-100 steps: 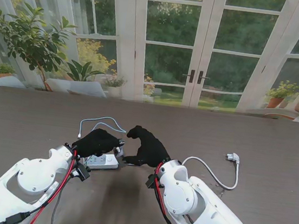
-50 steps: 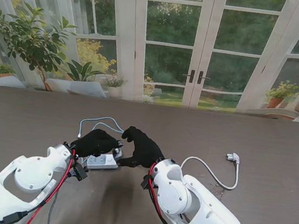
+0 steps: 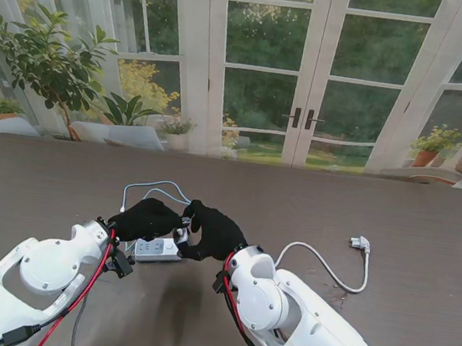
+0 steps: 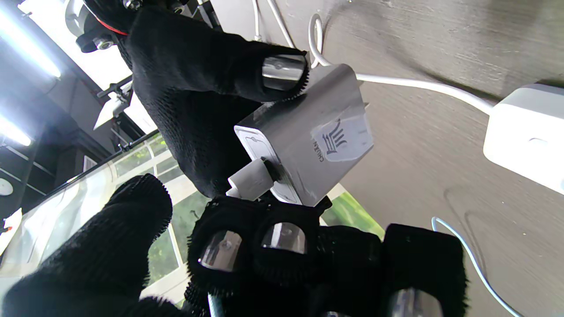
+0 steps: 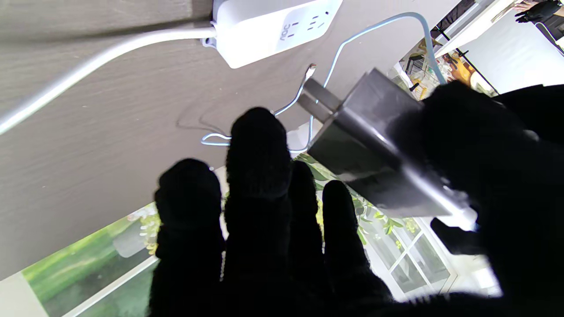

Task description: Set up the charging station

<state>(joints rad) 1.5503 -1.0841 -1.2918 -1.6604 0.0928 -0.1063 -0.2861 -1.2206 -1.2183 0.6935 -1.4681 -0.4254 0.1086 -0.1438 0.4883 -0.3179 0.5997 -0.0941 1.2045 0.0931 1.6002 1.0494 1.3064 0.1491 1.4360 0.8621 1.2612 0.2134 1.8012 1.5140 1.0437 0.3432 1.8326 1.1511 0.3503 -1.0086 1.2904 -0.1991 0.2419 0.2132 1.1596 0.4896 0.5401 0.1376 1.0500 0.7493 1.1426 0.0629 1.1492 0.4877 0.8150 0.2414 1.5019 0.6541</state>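
Fingers [image 4: 273, 237] of our left hand [image 3: 148, 218] clamp the grey charger [image 4: 308, 141] above the bench [image 3: 393, 227]. Our right hand [image 3: 211, 230] touches its far side, though we cannot tell its grip. Just beneath both lies the white power strip [image 5: 273, 26], beyond them the blue cable [image 3: 157, 188].

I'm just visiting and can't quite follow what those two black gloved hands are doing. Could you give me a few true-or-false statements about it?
1. The left hand holds a gray charger in its fingers. True.
2. The charger is plugged into the white power strip. False: its prongs are bare, off the strip.
3. A thin cable lies on the table. True.
4. The right hand grips the strip's wall plug. False: the plug lies apart, far to the right.
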